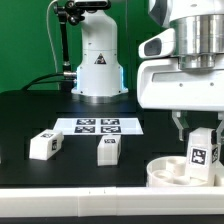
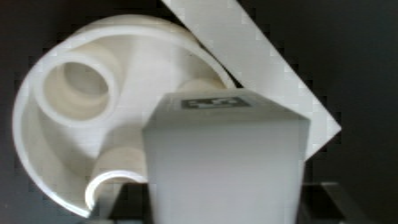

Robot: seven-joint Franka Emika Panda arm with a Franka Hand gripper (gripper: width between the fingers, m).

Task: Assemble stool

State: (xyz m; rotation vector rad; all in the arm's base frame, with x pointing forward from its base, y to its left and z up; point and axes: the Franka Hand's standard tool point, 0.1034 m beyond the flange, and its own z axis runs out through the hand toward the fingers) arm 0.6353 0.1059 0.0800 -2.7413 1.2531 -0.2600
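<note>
Jaws grip an upright leg [image 1: 203, 152] at the seat [image 1: 163, 173]; two legs [image 1: 45, 144] [image 1: 108, 149] lie by the marker board [image 1: 100, 125].

The round white seat [image 1: 168, 172] lies flat on the surface [image 1: 25, 115] at the near right, its hollowed face with round sockets turned up. The upright leg [image 1: 203, 152], a tagged white block, stands over the seat's right part, clamped in the gripper [image 1: 200, 130]. The left leg [image 1: 45, 144] and the middle leg [image 1: 108, 149] lie loose, well apart.

No words or numbers can be read. A triangular warning sign [image 1: 100, 62] is shown on the arm's base [image 1: 97, 80]. In the exterior view, coded square tags are borne by the marker board [image 1: 98, 125], the lying leg [image 1: 44, 144], the middle leg [image 1: 108, 149] and the rightmost leg [image 1: 203, 152].
</note>
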